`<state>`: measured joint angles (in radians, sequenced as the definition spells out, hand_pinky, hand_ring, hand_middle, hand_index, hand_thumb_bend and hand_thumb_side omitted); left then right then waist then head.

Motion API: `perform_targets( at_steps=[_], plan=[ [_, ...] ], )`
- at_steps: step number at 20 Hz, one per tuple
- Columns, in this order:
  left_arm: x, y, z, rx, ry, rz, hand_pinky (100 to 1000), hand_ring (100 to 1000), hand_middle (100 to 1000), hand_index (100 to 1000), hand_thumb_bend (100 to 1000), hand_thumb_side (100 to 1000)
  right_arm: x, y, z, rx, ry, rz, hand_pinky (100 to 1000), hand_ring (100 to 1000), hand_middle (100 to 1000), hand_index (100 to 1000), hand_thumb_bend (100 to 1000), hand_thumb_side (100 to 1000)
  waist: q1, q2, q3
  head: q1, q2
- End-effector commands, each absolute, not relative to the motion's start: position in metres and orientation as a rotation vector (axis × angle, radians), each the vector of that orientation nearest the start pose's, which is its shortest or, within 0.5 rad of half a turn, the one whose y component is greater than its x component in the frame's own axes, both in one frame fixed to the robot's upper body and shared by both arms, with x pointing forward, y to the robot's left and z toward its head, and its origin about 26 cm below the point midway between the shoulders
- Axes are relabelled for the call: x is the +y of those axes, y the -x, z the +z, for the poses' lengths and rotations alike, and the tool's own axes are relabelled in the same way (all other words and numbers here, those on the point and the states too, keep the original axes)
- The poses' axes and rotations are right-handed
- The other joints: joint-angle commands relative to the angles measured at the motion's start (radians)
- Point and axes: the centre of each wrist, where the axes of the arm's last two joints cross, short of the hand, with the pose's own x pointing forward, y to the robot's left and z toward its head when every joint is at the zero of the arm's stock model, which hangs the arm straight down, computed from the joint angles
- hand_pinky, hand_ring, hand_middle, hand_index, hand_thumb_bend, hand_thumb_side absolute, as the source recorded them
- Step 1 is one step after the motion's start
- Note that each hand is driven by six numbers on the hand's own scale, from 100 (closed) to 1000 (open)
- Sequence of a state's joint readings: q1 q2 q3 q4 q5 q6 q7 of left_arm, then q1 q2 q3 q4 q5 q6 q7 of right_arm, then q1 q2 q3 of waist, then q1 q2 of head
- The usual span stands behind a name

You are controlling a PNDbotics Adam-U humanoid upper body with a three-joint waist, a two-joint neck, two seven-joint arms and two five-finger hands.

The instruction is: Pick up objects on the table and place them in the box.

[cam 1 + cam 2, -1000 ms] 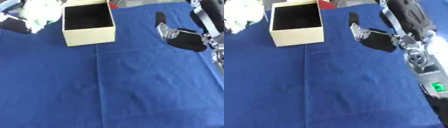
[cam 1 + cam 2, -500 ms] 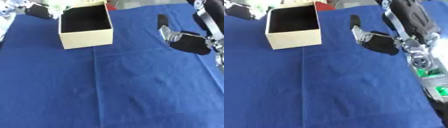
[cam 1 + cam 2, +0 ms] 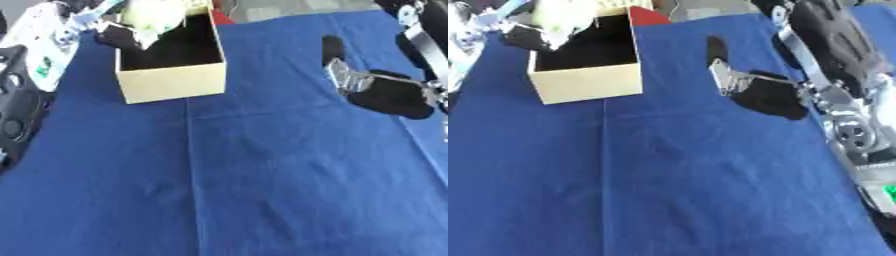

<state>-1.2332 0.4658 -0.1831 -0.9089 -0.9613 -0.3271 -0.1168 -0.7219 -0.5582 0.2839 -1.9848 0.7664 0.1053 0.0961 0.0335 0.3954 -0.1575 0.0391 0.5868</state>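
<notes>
Fingers of our left hand (image 3: 118, 36) curl round a pale yellowish bundle (image 3: 157, 15) right over the box (image 3: 171, 82) mouth, so the drop is straight down. From the right eye, our right hand (image 3: 767, 92) hovers well apart above the blue cloth (image 3: 675, 175), fingers extended.

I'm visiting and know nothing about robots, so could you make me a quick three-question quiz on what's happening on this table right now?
1. True or false: the box lies on its side.
2. What colour is the cloth covering the table?
3. The pale object held by the left hand is: A) on the cloth's near edge, B) over the box's far rim, C) under the right hand.

Key: 1 false, it stands upright with its opening up. 2 blue. 3 B.
</notes>
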Motion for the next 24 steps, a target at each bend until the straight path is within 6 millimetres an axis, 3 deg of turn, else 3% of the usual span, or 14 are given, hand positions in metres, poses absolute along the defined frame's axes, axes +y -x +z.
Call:
perform_targets(
  at_steps=[1, 5, 6, 9, 14, 17, 24],
  plan=[
    [0.234, -0.49, 0.335, 2.504, 1.645, 1.924, 446, 584, 543, 676, 176, 482, -0.188, -0.303, 0.31, 2.785, -1.345, -1.401, 933, 825, 768, 855, 100, 598, -0.001, -0.018, -0.005, 0.008, -0.019],
    [0.235, -0.495, 0.326, 2.486, 1.697, 1.958, 474, 613, 572, 703, 265, 471, -0.187, -0.303, 0.311, 2.782, -1.342, -1.396, 934, 825, 768, 855, 100, 598, 0.0, -0.014, -0.014, 0.011, -0.022],
    [0.236, -0.496, 0.324, 2.469, 1.715, 1.973, 504, 657, 614, 742, 356, 475, -0.187, -0.303, 0.311, 2.782, -1.341, -1.396, 933, 825, 767, 855, 100, 598, 0.001, -0.013, -0.015, 0.011, -0.021],
    [0.237, -0.497, 0.322, 2.401, 1.77, 2.031, 531, 687, 640, 765, 403, 474, -0.187, -0.303, 0.311, 2.782, -1.343, -1.397, 933, 824, 767, 855, 100, 598, 0.002, -0.012, -0.014, 0.011, -0.017],
    [0.238, -0.496, 0.324, 2.342, 1.821, 2.043, 578, 755, 726, 828, 600, 497, -0.188, -0.303, 0.31, 2.789, -1.342, -1.394, 933, 823, 766, 856, 100, 598, 0.001, -0.013, -0.013, 0.012, -0.011],
    [0.237, -0.495, 0.327, 2.329, 1.849, 2.013, 585, 761, 737, 836, 635, 504, -0.188, -0.303, 0.309, 2.793, -1.342, -1.394, 933, 823, 766, 855, 100, 597, -0.001, -0.014, -0.013, 0.013, -0.01],
    [0.235, -0.492, 0.335, 2.363, 1.86, 1.896, 580, 754, 733, 836, 614, 526, -0.187, -0.303, 0.308, 2.796, -1.338, -1.401, 933, 822, 766, 856, 100, 597, 0.0, -0.018, -0.012, 0.011, -0.008]
  ],
)
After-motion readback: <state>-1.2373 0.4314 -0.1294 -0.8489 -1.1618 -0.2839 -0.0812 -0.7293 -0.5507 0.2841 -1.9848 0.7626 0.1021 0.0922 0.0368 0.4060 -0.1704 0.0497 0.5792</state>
